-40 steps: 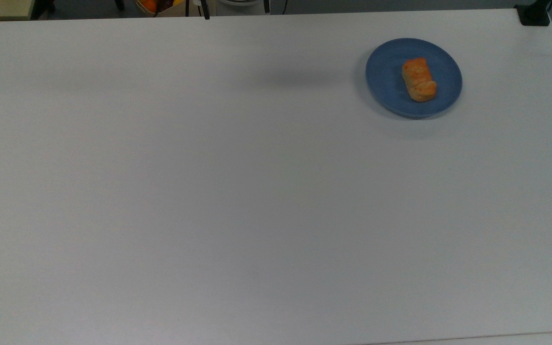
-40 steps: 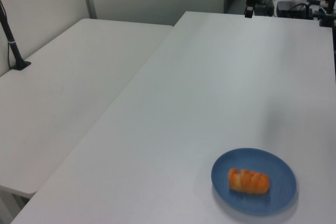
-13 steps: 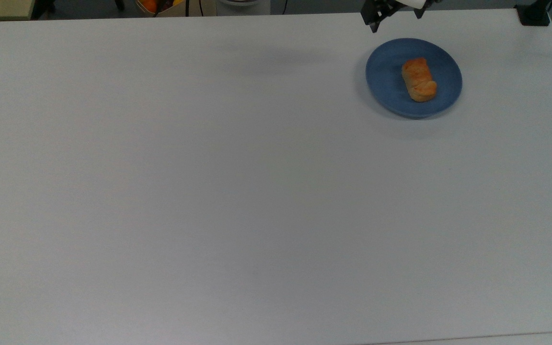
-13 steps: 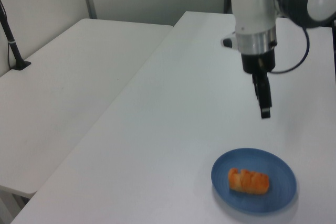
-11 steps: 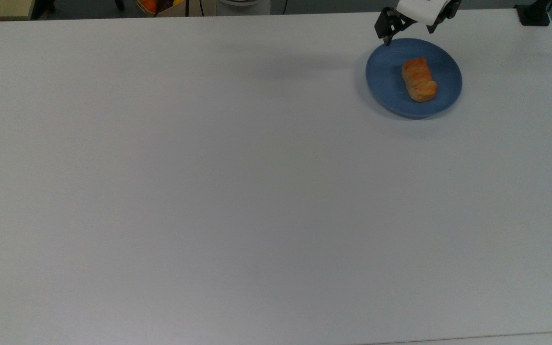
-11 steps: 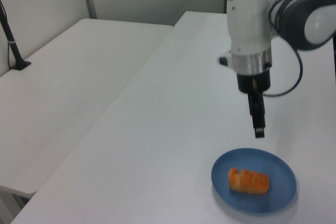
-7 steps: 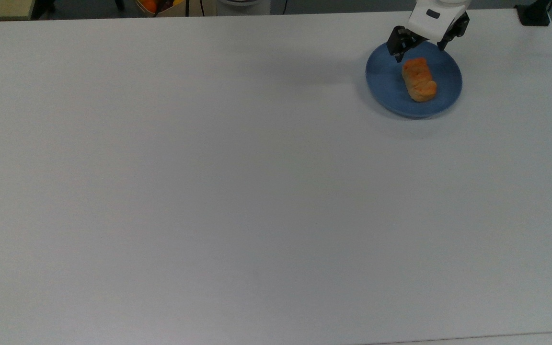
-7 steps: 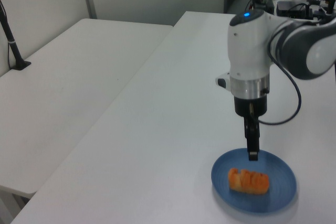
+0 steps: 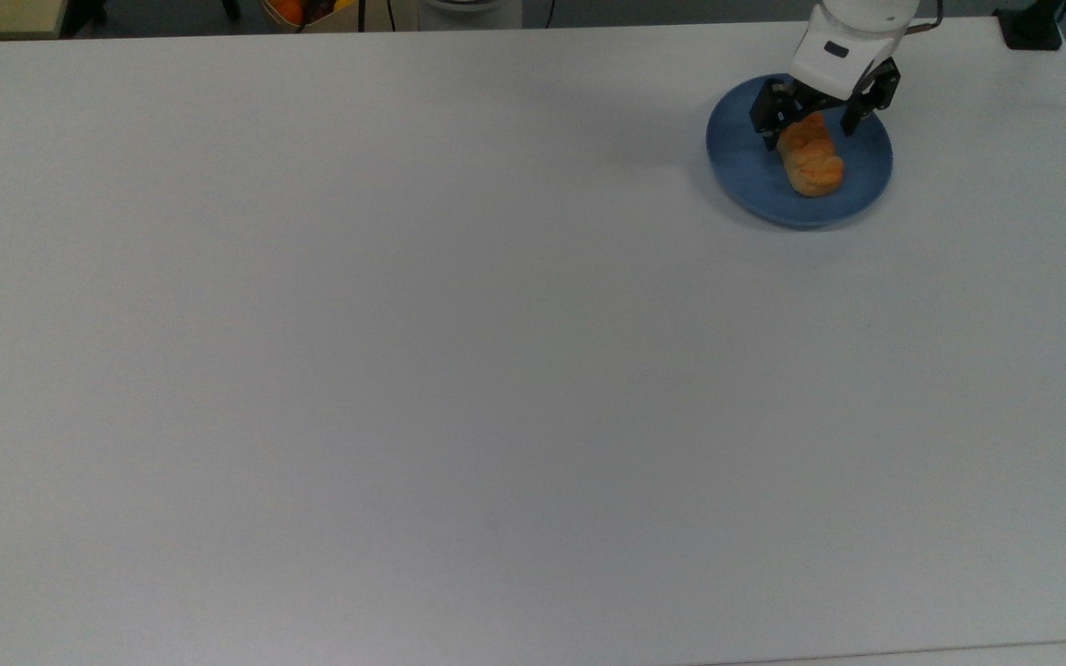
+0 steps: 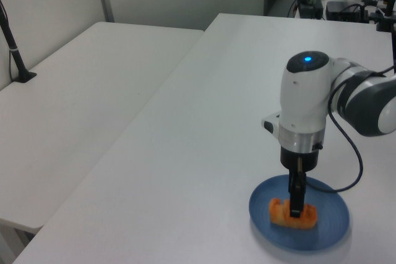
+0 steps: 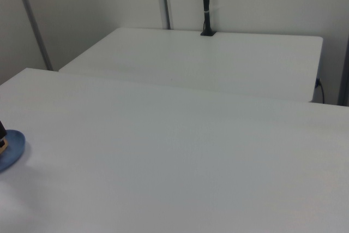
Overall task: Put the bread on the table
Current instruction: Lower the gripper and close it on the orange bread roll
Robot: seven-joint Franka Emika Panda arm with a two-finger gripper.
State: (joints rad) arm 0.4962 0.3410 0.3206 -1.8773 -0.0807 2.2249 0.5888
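**A:** Where is the bread (image 9: 811, 159) at this moment?

**B:** On the blue plate (image 9: 746, 166), lying lengthwise. In the top view the plate sits near the table's (image 9: 403, 370) far edge and toward the top view's right, with a strip of bare white tabletop between the plate's rim and each of those 2 edges.

**A:** And the gripper (image 9: 811, 121)?

**B:** Down at the far end of the bread, pointing straight down. Its 2 black fingers (image 9: 767, 118) are spread apart, 1 on each side of the roll, straddling it. The pads do not touch the crust yet. In the left view the gripper (image 10: 296, 204) stands upright over the bread (image 10: 292, 212), with the white arm (image 10: 304, 100) rising above the plate (image 10: 329, 224).

**A:** How much open room is there?

**B:** Plenty. In the top view the white tabletop spreads bare from the plate toward the top view's left and toward the near edge. In the left view the plate lies close to the bottom of the frame, and a second white table (image 10: 74, 115) stands alongside at the left view's left, a thin seam between the 2 tops.

**A:** The right view?

**B:** A sliver of the plate (image 11: 14, 147) at the right view's left edge, wide bare tabletop beyond it, and another table (image 11: 218, 64) behind carrying a black post (image 11: 205, 1).
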